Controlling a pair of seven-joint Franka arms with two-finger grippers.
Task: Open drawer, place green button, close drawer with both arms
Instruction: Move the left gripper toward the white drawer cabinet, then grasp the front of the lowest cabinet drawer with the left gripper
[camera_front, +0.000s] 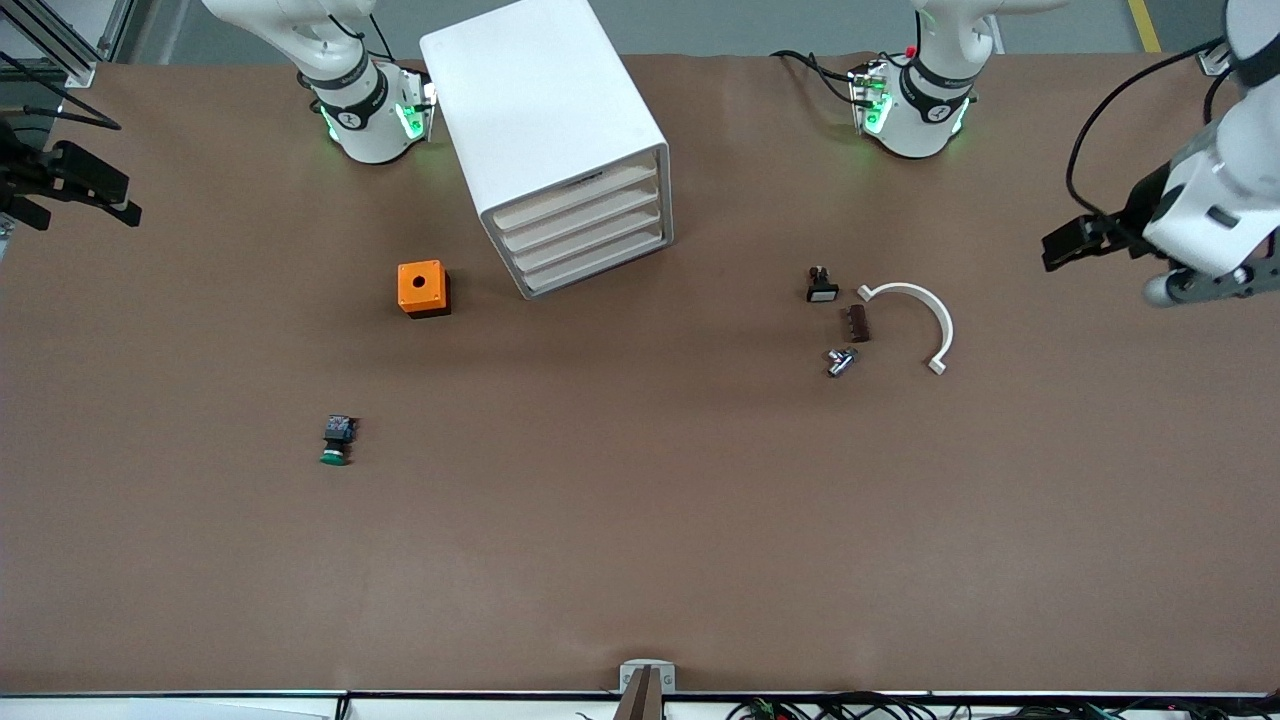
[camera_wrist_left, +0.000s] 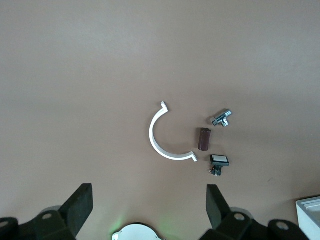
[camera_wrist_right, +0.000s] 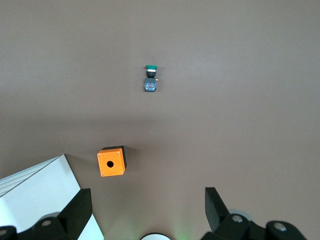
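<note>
Nothing done yet, as I read it. All four drawers (camera_front: 585, 232) of the white cabinet (camera_front: 545, 120) sit shut; contents hidden from me. Button (camera_front: 337, 440) lies loose on the counter (camera_front: 640, 520), toward the right arm's end, nearer the front edge than the orange cube (camera_front: 423, 288). Left tool (camera_wrist_left: 150, 210) over the left-arm edge, fingers apart, empty. Right tool (camera_wrist_right: 147, 210) likewise apart, empty, waiting over its own end. Opening, placing, closing all remain.

On the surface (camera_front: 640, 560) are one white cabinet (camera_front: 545, 120) with four drawers (camera_front: 585, 232), one orange cube (camera_front: 423, 288), one green-capped button (camera_front: 337, 440), one white-faced black piece (camera_front: 821, 287), one brown block (camera_front: 857, 323), one metal fitting (camera_front: 840, 361), and one white curved clip (camera_front: 922, 315).
</note>
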